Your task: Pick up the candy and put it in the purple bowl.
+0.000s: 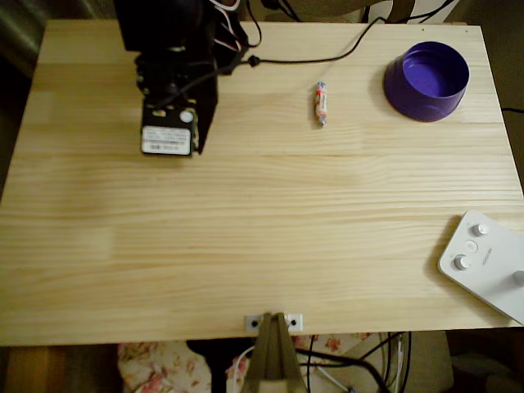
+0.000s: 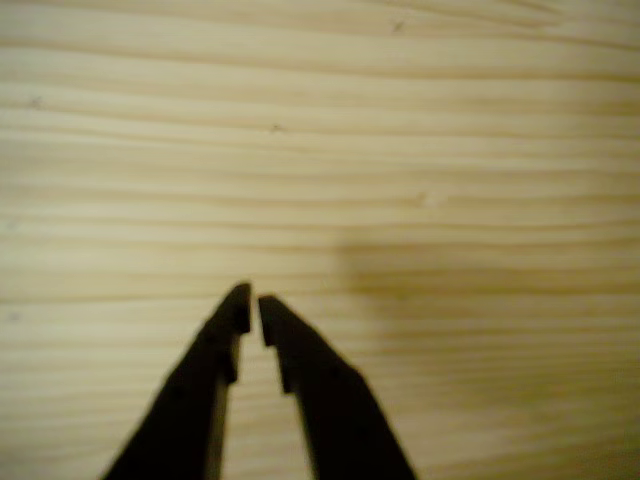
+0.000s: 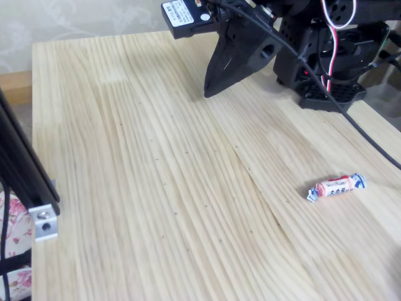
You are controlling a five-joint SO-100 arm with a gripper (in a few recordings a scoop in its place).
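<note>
The candy [image 1: 321, 103] [image 3: 335, 186] lies flat on the wooden table, a small white wrapped sweet with red marks and twisted ends. To its right in the overhead view stands the purple bowl [image 1: 407, 92], round, deep and empty. My gripper [image 2: 250, 305] [image 3: 210, 93] hangs over bare wood at the table's far left in the overhead view, well away from the candy. Its black fingers [image 2: 300, 370] are shut with only a sliver between the tips and nothing held.
A white device with knobs [image 1: 483, 260] sits at the table's lower right corner in the overhead view. The arm's base and cables [image 1: 311, 56] occupy the top edge. A black camera post [image 3: 22, 175] is clamped to the front edge.
</note>
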